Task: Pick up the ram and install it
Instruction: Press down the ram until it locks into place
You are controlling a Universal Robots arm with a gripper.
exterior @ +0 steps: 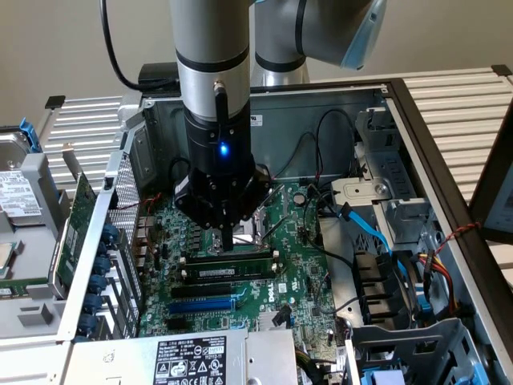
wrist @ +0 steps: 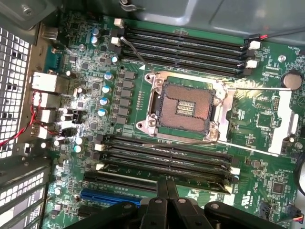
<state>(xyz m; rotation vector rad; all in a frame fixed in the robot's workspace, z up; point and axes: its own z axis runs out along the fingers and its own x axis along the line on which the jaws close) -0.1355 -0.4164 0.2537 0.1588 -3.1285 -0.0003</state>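
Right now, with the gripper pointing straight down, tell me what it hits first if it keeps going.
Most likely the ram seated in its slot on the motherboard: the gripper, fingers shut, sits directly above its top edge. Whether it already touches is unclear.

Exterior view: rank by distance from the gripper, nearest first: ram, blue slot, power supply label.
Gripper, fingers shut:
1. Ram, in its slot directly under the fingertips.
2. Blue slot, further toward the camera on the motherboard.
3. Power supply label, at the picture's bottom edge.
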